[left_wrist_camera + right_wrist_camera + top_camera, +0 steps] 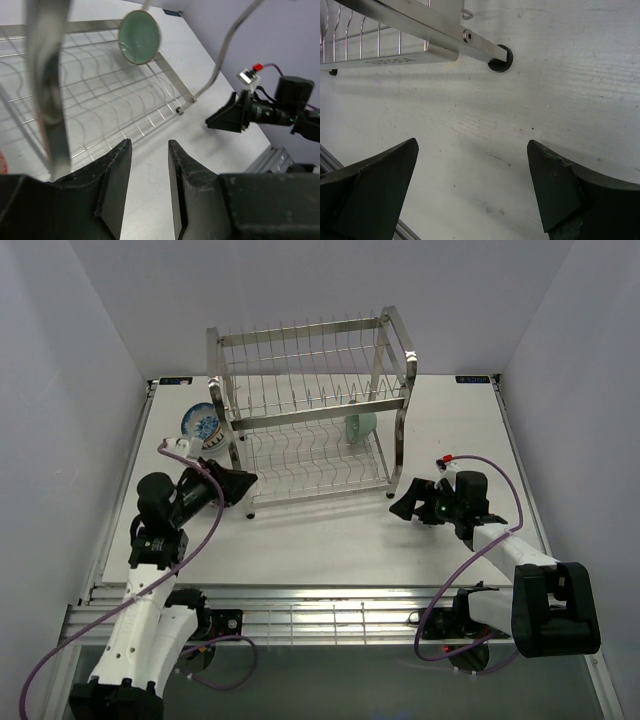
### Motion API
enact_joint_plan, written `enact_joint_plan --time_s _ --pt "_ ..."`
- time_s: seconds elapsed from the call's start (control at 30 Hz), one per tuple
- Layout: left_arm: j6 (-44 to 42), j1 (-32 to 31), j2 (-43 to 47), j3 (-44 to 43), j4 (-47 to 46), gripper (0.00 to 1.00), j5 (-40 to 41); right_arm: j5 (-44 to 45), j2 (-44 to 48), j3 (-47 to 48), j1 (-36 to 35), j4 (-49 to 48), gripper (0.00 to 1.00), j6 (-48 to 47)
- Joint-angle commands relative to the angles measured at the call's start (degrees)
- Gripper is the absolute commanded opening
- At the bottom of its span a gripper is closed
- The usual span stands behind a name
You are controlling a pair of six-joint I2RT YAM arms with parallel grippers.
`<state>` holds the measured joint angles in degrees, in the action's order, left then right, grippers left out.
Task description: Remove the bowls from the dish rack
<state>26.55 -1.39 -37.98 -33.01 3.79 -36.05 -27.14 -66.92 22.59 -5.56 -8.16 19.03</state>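
Top external view: one mint bowl (362, 423) is seen standing on edge on the lower tier of the rack (300, 416), toward its right end. A blue-patterned bowl (203, 423) is already set on the table (330, 540), left of the rack. The left claw (243, 484) is held narrow and empty by the near-left post. The right claw (405, 503) is spread wide and empty by the near-right foot. A red patch (3, 163) may be another bowl. The approach to the mint bowl is judged to be in hand; next, its rim must be reached between the wires and pinched.
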Motion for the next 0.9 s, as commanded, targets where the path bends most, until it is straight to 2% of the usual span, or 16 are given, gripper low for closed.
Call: enact_joint_plan --time_s 0.0,0.07,0.1,0.27,0.3,0.33,0.4,0.43,0.53,0.57,0.67,0.87 --pt "-0.8 -10.2 -2.6 0.1 -5.0 0.47 1.6 0.2 -0.6 1.3 -0.2 -0.4 0.95 -0.6" --pt "-2.4 -16.9 -3.8 -0.2 -5.0 0.47 8.0 0.2 -0.8 1.5 -0.2 -0.3 0.95 -0.6" --pt "-2.7 -22.8 -5.5 -0.6 -5.0 0.47 13.4 0.2 -0.8 1.6 -0.2 -0.2 0.95 -0.6" --pt "-2.5 -38.0 -12.0 1.1 -11.6 0.48 25.6 0.4 0.0 1.7 -0.2 0.4 0.95 -0.7" --pt "-3.9 -43.4 -13.7 1.0 -12.0 0.48 28.4 0.4 0.0 1.6 -0.2 0.3 0.95 -0.7" --pt "-4.8 -46.0 -18.0 -0.3 -12.2 0.49 33.6 0.3 0.0 1.6 -0.3 0.3 0.95 -0.6" --pt "-7.0 -50.4 -22.6 -2.2 -13.7 0.49 36.4 0.2 -0.2 1.5 -0.2 0.3 0.95 -0.7" --pt "-7.4 -51.3 -27.0 -3.9 -14.6 0.50 38.7 0.2 -0.2 1.5 -0.2 0.2 0.95 -0.7" --pt "-6.5 -52.3 -31.7 -4.5 -21.2 0.52 43.8 0.2 -0.2 1.5 -0.2 0.2 0.95 -0.7" --pt "-7.0 -52.3 -34.5 -4.4 -26.1 0.53 45.3 0.2 -0.2 1.5 -0.2 0.2 0.95 -0.7" --pt "-6.6 -52.4 -40.0 -6.6 -30.5 0.55 50.4 0.1 0.0 1.3 -0.2 0.1 0.95 -0.7" --pt "-6.7 -52.1 -48.1 -11.4 -37.8 0.59 52.9 -1.1 -0.8 0.7 -0.2 -1.2 0.95 -0.3"
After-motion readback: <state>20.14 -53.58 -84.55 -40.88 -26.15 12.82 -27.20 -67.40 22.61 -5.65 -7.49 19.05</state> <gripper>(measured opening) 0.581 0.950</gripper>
